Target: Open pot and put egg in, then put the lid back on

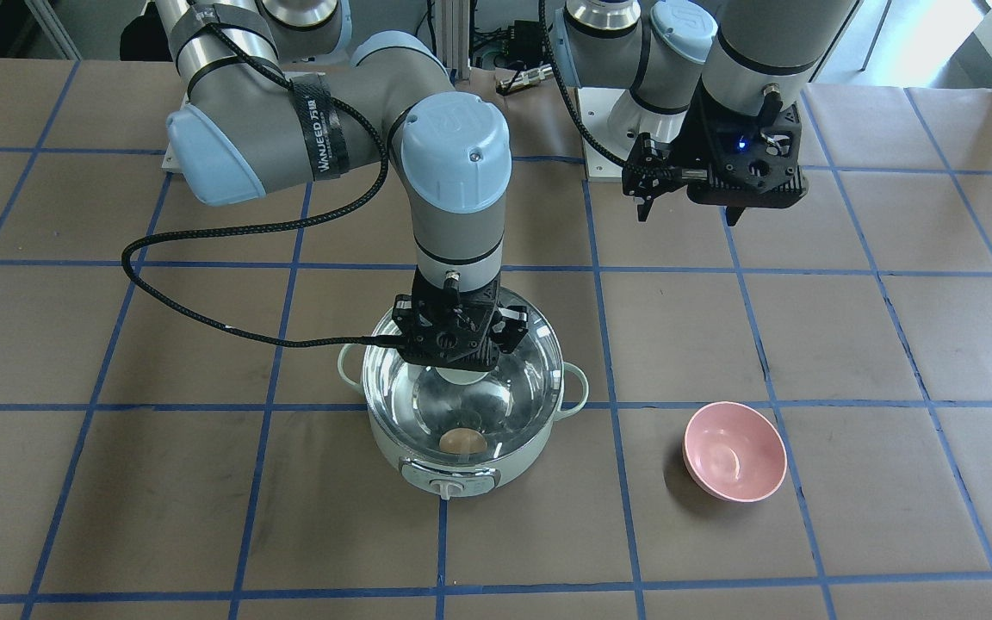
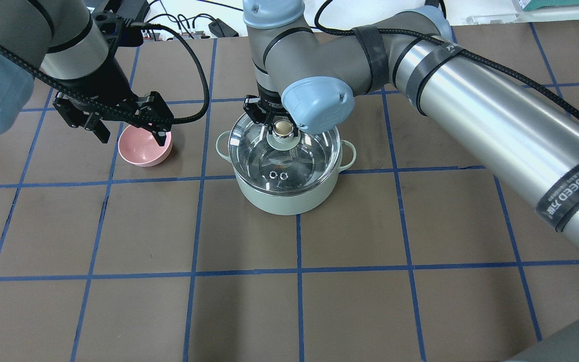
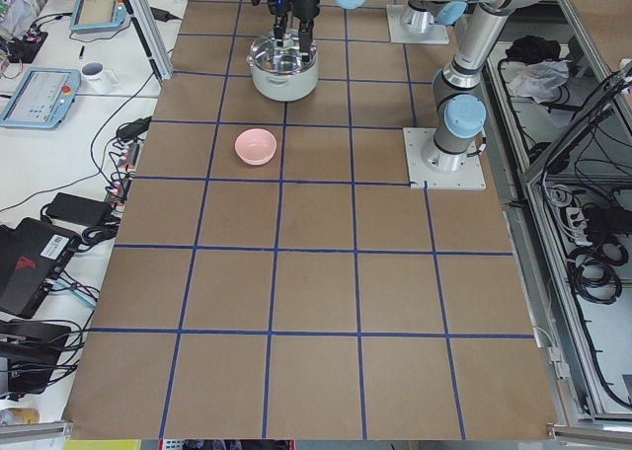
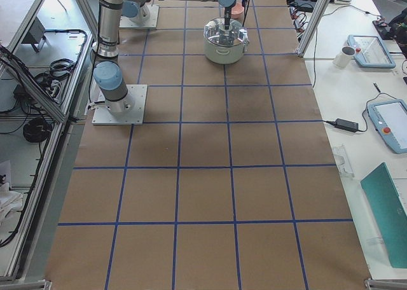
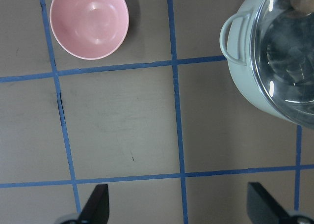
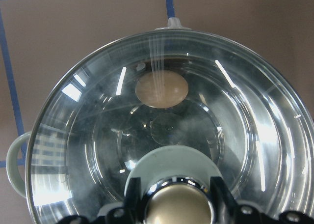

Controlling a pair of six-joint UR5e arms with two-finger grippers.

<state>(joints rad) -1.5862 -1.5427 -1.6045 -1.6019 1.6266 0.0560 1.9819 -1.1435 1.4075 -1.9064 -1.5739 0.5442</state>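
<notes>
The right pincer [image 2: 275, 120] is clamping the round beige knob [image 6: 179, 207] of the clear domed glass lid [image 2: 309, 156], with one finger on each side of it. The lid is sitting on the rim of the round pale mint-green electric pot [image 2: 279, 201], covering it. Under the glass, the small tan-brown oval egg [image 6: 162, 89] is lying on the shiny steel floor, toward the side with the front control knob [image 1: 447, 488]. The left pincer [image 5: 180, 209] is hanging with its fingers spread wide, holding nothing, over the brown bench [image 2: 370, 226] beside the pot. A pink bowl [image 5: 88, 22] is standing upright close by, apart from the pot.
</notes>
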